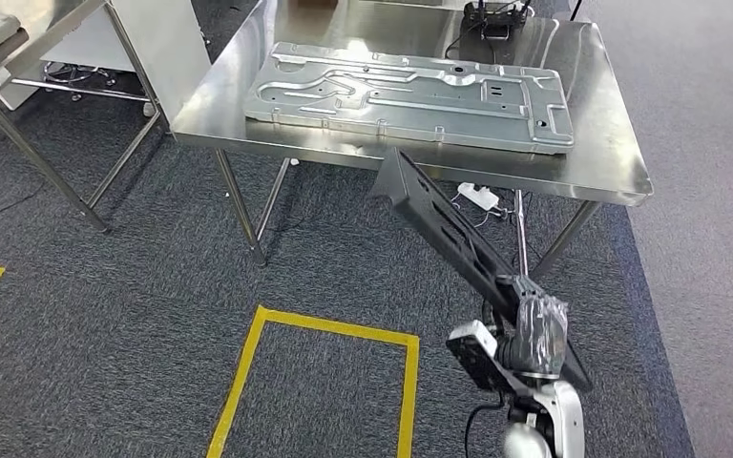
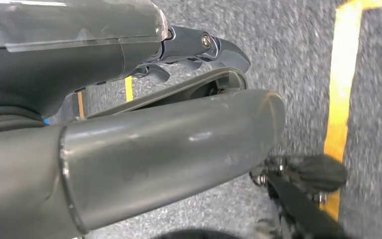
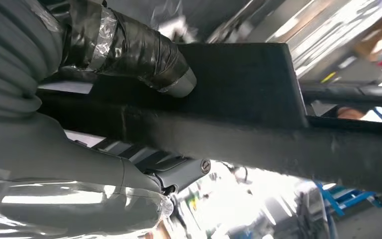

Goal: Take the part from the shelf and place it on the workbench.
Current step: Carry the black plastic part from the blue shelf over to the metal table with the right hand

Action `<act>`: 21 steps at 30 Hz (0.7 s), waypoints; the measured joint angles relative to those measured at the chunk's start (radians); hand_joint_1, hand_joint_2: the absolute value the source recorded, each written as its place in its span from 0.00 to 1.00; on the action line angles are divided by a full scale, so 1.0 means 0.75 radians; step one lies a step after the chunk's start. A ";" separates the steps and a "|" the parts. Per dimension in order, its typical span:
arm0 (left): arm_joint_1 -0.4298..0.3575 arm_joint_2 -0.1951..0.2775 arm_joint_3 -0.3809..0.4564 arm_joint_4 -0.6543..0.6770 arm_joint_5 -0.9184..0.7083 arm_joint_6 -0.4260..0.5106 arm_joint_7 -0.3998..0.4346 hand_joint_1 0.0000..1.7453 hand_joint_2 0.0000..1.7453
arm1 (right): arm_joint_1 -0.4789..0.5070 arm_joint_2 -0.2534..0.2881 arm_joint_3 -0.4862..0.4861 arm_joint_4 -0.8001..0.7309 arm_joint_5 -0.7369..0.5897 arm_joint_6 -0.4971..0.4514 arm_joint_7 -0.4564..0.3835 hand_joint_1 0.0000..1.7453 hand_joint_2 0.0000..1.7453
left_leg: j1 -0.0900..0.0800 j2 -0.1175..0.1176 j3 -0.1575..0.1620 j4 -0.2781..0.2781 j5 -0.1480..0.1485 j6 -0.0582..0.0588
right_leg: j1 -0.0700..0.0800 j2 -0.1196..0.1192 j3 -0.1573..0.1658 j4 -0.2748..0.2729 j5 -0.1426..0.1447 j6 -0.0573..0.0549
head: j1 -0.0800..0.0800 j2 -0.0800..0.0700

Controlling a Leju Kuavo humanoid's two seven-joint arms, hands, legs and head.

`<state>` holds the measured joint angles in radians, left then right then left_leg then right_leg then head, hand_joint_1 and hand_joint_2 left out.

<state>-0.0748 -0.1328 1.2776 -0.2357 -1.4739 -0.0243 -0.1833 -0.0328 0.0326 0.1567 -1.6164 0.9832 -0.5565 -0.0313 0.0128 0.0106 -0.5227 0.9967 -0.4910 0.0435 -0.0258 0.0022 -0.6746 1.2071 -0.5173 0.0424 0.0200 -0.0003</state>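
We are carrying the long black flat plastic part (image 1: 458, 234), our right hand (image 1: 537, 329) fingers (image 3: 139, 47) clamping it, toward the steel workbench surface (image 1: 603, 162); next, lifting it over the edge. Left hand (image 2: 169, 139): open and empty.

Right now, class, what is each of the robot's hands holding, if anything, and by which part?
The right hand grips the long black part a little below its middle. The left hand holds nothing.

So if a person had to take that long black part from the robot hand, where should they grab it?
Probably the free far end of the long black part, from the workbench side: it sticks out bare and narrow, while the right robot hand holds it a little below the middle.
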 joint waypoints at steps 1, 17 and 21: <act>0.000 0.000 -0.010 0.000 -0.006 -0.002 0.000 0.00 0.00 | -0.057 -0.017 -0.002 0.044 0.040 0.011 0.025 1.00 1.00 | 0.000 0.000 0.009 0.001 -0.009 -0.007 | -0.003 -0.002 0.034 -0.088 0.052 0.000 | 0.000 0.000; -0.009 0.019 -0.092 0.002 -0.046 -0.015 0.013 0.00 0.00 | -0.474 -0.085 0.082 0.401 0.377 0.147 0.210 1.00 1.00 | -0.006 -0.004 -0.221 0.235 0.048 -0.042 | 0.016 0.012 0.207 -0.248 -0.011 -0.075 | -0.003 0.000; -0.012 0.027 -0.109 0.005 -0.053 -0.019 0.023 0.00 0.00 | -0.585 -0.094 0.129 0.479 0.429 0.208 0.234 1.00 1.00 | -0.023 -0.005 -0.150 0.057 0.092 -0.009 | 0.021 0.011 0.231 -0.251 -0.030 -0.048 | -0.004 0.000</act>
<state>-0.0842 -0.1124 1.1959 -0.2319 -1.5136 -0.0387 -0.1664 -0.4714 -0.0381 0.2537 -1.2571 1.3049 -0.4007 0.1445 -0.0046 0.0066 -0.6356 1.0397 -0.4223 0.0368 -0.0099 0.0108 -0.5010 1.0186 -0.5395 0.0067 0.0171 -0.0004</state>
